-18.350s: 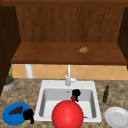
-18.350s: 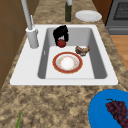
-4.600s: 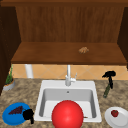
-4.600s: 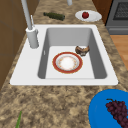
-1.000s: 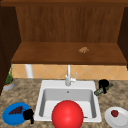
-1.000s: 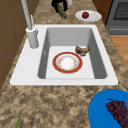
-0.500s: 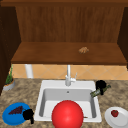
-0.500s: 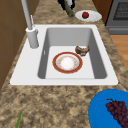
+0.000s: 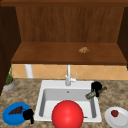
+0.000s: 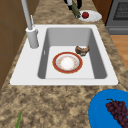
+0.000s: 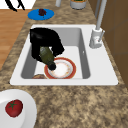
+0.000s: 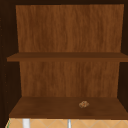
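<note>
My right hand [image 9: 96,86] hangs over the sink's right rim, shut on a dark green bottle [image 9: 93,94] that tilts base-down toward the basin. From the right side, this hand [image 11: 46,41] holds the bottle [image 11: 47,57] above a red-rimmed white plate [image 11: 61,68] on the sink floor. In the left side view the bottle [image 10: 75,10] shows at the far end, beside a tomato [image 10: 85,15]. My left hand [image 9: 28,115] floats idle and open by a blue plate [image 9: 11,117] carrying grapes [image 9: 16,110].
A small brown item [image 10: 82,50] lies in the sink [image 9: 41,100] near the plate. A large red round shape [image 9: 67,115] sits at the sink's front. The tap [image 9: 68,77] stands behind. A tomato [image 9: 114,113] rests on a white plate [image 9: 122,121]. A brown lump [image 12: 84,104] is on the shelf.
My right hand has carried the bottle leftward and down, from above the right counter to the sink's right rim. The left hand has stayed put.
</note>
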`<action>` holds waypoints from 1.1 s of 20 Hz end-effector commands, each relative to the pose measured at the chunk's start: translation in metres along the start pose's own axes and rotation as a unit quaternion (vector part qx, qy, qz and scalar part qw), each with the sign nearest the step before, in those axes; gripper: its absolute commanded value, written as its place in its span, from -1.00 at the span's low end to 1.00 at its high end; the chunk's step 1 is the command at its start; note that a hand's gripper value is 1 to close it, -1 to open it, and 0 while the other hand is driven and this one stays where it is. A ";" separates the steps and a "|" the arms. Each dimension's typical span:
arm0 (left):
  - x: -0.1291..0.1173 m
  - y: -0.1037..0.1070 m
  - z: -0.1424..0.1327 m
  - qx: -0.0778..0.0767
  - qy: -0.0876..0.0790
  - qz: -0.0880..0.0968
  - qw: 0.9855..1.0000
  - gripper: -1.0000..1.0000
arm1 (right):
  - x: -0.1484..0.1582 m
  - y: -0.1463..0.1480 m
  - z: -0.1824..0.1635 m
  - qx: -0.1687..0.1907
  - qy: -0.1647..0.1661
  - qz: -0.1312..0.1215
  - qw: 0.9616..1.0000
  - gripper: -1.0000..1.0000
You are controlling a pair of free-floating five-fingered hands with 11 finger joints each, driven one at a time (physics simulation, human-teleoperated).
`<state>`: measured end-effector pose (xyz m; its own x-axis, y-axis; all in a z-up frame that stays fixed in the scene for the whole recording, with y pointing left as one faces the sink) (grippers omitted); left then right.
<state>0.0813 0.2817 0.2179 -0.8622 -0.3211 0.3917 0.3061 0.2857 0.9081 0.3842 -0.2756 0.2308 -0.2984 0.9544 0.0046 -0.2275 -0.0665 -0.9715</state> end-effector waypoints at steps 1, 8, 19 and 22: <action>0.000 0.000 0.000 0.000 0.000 0.000 1.000 0.00 | 0.020 -0.004 0.003 0.005 -0.008 -0.029 1.000 1.00; 0.000 0.000 0.000 0.000 0.000 0.000 1.000 0.00 | 0.067 -0.011 -0.006 -0.002 -0.007 -0.031 1.000 1.00; 0.000 0.000 0.000 0.000 0.000 0.000 1.000 0.00 | 0.124 -0.035 0.004 -0.009 -0.014 -0.053 0.998 1.00; 0.000 0.000 0.000 0.000 0.000 0.000 1.000 0.00 | 0.137 -0.043 0.011 -0.007 -0.016 -0.060 0.998 1.00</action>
<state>0.0813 0.2817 0.2179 -0.8622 -0.3211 0.3917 0.3061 0.2857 0.9081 0.3500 -0.1559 0.2671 -0.2996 0.9516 0.0683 -0.2414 -0.0064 -0.9704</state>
